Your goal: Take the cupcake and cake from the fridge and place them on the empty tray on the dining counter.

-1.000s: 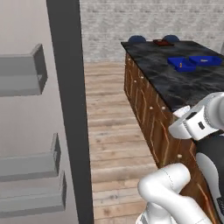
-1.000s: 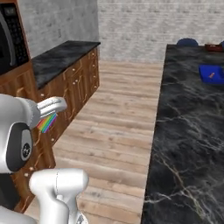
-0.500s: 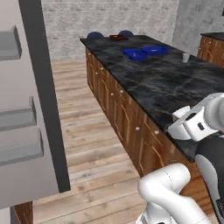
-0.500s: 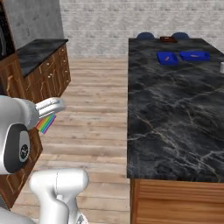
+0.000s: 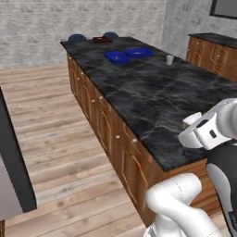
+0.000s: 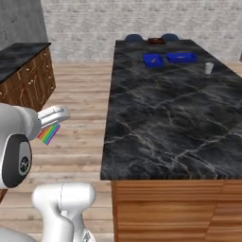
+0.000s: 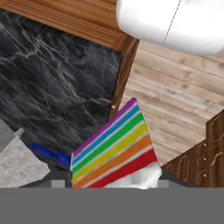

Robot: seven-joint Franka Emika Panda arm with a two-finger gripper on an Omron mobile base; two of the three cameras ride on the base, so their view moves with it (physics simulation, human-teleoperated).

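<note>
Since a second ago the base has swung round, so the fridge door has slid to the left edge and the whole counter (image 6: 165,123) now lies ahead. The claw (image 6: 53,115) holds the cake (image 7: 114,151), a rainbow-striped wedge, clamped between its fingers beside the counter's near corner and above the wooden floor (image 6: 80,108). At the counter's far end sits the dark tray (image 6: 155,41), with two blue trays (image 6: 166,58) just nearer than it and a small cup (image 6: 209,68) near the right edge.
</note>
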